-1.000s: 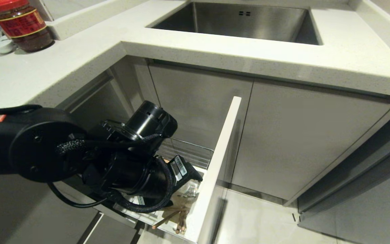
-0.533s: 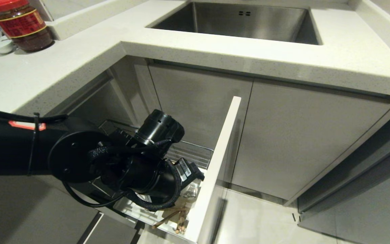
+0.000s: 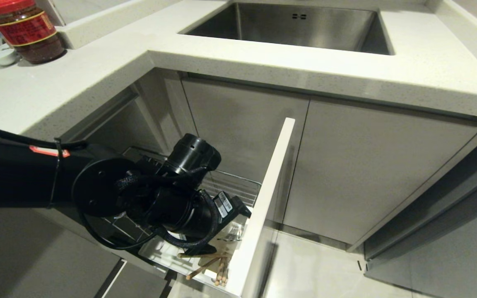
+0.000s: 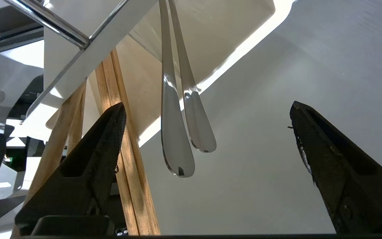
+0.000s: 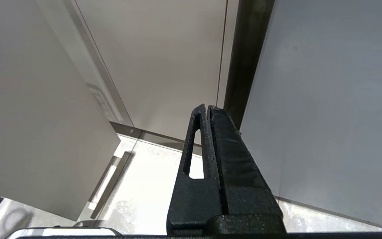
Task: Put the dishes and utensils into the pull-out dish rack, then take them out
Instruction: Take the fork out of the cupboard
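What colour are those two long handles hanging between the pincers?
Shiny silver metal cutlery handles, clearest in the left wrist view.

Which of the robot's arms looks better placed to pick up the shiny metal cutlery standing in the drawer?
The left. Its claw is open at the pull-out chrome wire rack, with two slim silver cutlery handles between its fingers. The right claw is shut, facing only cabinet doors and floor.

Pale speckled countertop (image 3: 97, 70), steel sink (image 3: 296, 25), grey cabinet doors (image 3: 371, 165), light tiled floor (image 3: 325, 273)
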You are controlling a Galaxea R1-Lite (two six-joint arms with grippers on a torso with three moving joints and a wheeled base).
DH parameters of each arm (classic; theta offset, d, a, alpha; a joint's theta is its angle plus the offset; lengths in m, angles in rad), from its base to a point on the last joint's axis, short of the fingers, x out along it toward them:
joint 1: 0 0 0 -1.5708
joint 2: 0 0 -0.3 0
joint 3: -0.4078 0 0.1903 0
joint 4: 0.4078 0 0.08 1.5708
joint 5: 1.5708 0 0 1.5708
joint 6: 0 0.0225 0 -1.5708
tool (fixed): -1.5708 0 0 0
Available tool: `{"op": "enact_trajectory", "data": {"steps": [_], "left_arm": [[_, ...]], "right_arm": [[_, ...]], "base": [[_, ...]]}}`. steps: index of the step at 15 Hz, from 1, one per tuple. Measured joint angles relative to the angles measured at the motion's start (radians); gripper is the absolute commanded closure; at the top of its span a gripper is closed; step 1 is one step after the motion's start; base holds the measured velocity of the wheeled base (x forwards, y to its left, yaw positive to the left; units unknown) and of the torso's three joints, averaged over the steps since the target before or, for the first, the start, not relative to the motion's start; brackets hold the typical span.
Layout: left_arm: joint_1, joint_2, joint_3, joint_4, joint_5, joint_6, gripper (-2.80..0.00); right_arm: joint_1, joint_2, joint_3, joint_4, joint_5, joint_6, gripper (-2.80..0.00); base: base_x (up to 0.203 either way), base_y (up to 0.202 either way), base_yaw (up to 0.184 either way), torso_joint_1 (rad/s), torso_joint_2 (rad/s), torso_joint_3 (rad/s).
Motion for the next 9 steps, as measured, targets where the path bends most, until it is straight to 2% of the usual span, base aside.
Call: {"op": "enact_trajectory", "data": {"steps": [9], "left_arm": [[0.008, 0.019, 0.000, -0.001, -0.071, 0.001, -2.80]], "right_arm": [[0.000, 0.000, 0.000, 0.000, 0.000, 0.000, 0.00]], "base": [[0.000, 0.000, 0.000, 0.000, 0.00, 0.000]]}}
